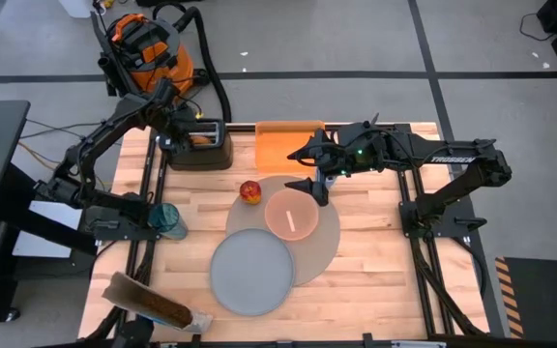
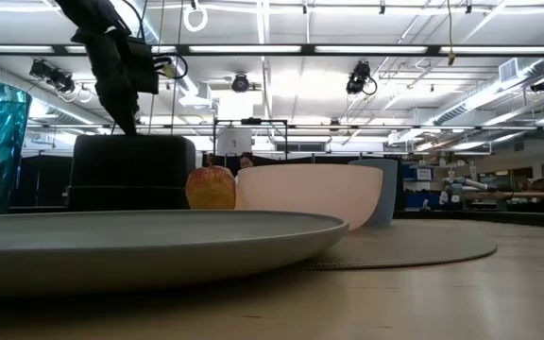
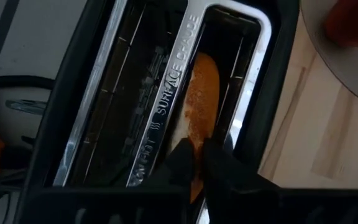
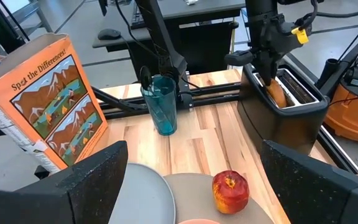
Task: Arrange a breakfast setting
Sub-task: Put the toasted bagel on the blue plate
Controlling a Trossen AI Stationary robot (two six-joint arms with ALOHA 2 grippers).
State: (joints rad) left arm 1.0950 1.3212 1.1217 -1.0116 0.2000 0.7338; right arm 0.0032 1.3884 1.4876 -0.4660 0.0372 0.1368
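A black toaster [image 1: 199,145] sits directly beneath the left jaws at the bench's [image 1: 375,280] far edge. An orange board [image 1: 288,143] lies just behind the right jaws. A teal glass [image 4: 162,104] and orange box [image 4: 45,99] stand well apart from both jaws.

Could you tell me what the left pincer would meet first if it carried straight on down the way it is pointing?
Most likely the bagel standing in the slot of the black toaster: the left pincer points down into that slot, its fingertips already around the bagel's top edge, though actual contact is hard to judge.
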